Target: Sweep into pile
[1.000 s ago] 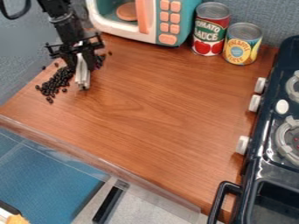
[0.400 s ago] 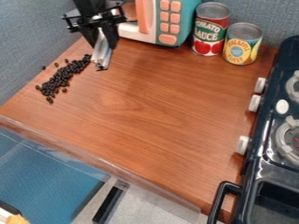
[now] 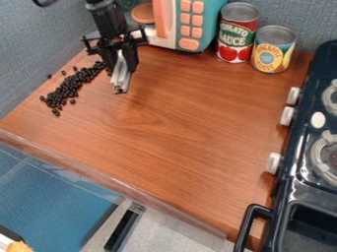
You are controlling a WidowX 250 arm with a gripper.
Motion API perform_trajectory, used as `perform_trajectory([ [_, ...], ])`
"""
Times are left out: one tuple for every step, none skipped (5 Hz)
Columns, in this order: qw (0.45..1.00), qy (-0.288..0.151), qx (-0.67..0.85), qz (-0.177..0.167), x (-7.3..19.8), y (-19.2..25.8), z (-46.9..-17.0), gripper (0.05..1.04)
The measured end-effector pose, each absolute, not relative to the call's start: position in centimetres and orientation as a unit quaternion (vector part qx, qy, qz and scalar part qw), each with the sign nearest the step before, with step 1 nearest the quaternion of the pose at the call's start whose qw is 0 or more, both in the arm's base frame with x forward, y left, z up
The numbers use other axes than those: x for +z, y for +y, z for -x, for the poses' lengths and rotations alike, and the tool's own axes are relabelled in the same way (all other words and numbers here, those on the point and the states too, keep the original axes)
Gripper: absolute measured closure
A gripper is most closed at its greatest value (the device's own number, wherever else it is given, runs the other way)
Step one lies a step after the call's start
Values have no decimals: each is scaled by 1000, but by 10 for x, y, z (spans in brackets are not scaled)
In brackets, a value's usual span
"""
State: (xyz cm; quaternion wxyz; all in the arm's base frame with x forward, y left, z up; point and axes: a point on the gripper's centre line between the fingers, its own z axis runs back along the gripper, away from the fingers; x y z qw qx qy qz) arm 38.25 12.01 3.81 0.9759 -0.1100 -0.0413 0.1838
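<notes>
Black beans (image 3: 68,88) lie in a ragged strip beside the wooden tabletop's (image 3: 164,128) left edge, long axis slanting along it toward the back-left corner. By the strip's far end, the gripper (image 3: 121,65) pinches a pale, narrow tool (image 3: 120,81), pointing steeply down. Toy microwave (image 3: 189,24), red can (image 3: 237,32) and yellow can (image 3: 272,49) line the back; a toy stove (image 3: 299,184) borders the right.

The end effector (image 3: 122,63) covers the top of the pale tool (image 3: 120,82) and perhaps some black beans (image 3: 66,90). Behind it the toy microwave (image 3: 209,19) is cut off; well to its right, so is the stove (image 3: 297,197).
</notes>
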Motion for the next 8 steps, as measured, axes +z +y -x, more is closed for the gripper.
perform_trajectory([
  [973, -36, 207, 94, 21, 129, -393, 678],
  [971, -44, 216, 90, 15, 136, -406, 678],
  [969, -49, 224, 93, 15, 138, -412, 678],
  [968, -50, 228, 90, 14, 142, -410, 678],
  [965, -55, 242, 85, 12, 147, -401, 678],
  [965, -52, 246, 78, 15, 153, -383, 678],
  [964, -56, 248, 79, 16, 159, -368, 678],
  [961, -61, 257, 82, 17, 165, -358, 678],
])
